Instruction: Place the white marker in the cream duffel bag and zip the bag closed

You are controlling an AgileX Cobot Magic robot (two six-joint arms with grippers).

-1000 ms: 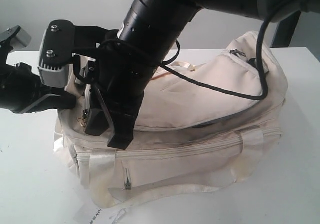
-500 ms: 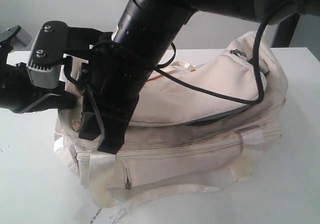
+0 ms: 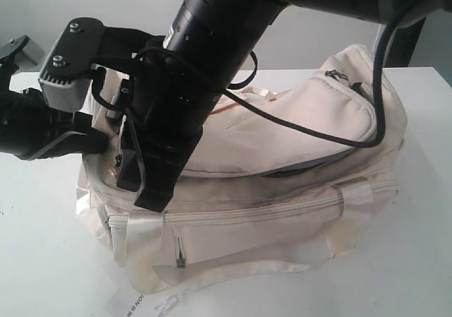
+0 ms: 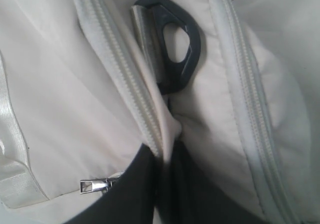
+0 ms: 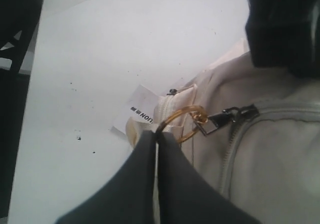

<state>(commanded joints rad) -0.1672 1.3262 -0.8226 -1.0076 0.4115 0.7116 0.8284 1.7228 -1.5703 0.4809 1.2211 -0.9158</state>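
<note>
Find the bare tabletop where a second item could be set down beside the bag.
Bare table lies front-left of the cream duffel bag, short of the paper tag, and again beyond the bag's right end. Crowded: the bag's left end, where the left fingers clamp its fabric and the right fingers pinch the amber zip ring.

The cream duffel bag [image 3: 296, 162] is matt cloth (its straps [image 3: 145, 246] shinier), with a glossy black plastic buckle [image 4: 175, 77].

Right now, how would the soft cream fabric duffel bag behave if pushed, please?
The cream fabric duffel bag is probably floppy: its top flap sags and creases. A push would likely buckle its slack side. Unlikely to roll: broad base.
</note>
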